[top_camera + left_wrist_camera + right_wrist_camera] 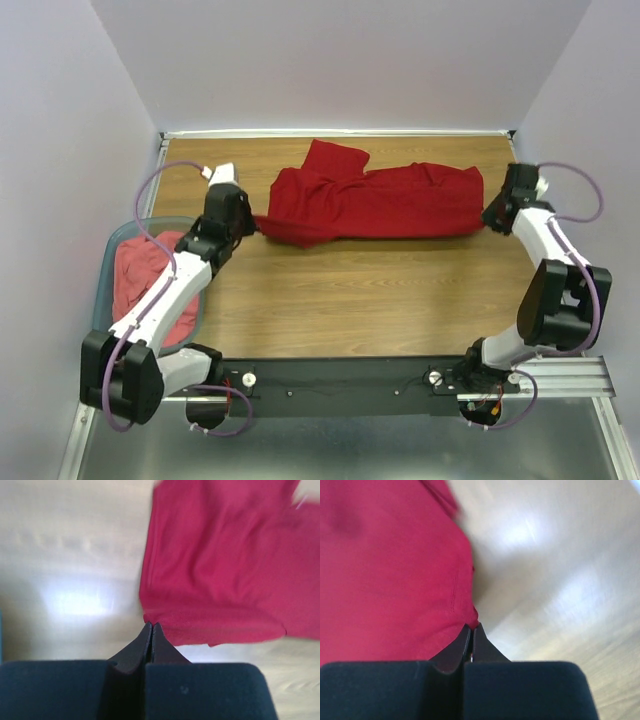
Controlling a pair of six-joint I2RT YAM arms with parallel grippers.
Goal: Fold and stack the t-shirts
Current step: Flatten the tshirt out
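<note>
1. Tabletop [380, 300] of brown wood, reached over by both arms.
2. Across its far half lies the crimson t-shirt [380, 205], crumpled and drawn out left to right between the two pincers, with one flap turned toward the far edge.
3. At the left side stands the blue-grey plastic tub [112, 245], partly under the left arm.
4. Inside it the coral-pink t-shirt [140, 275] lies bunched.
5. The left gripper [256, 222] – clenched on the crimson cloth's left end.
6. The right gripper [488, 220] – clenched on the right corner of that cloth.
</note>
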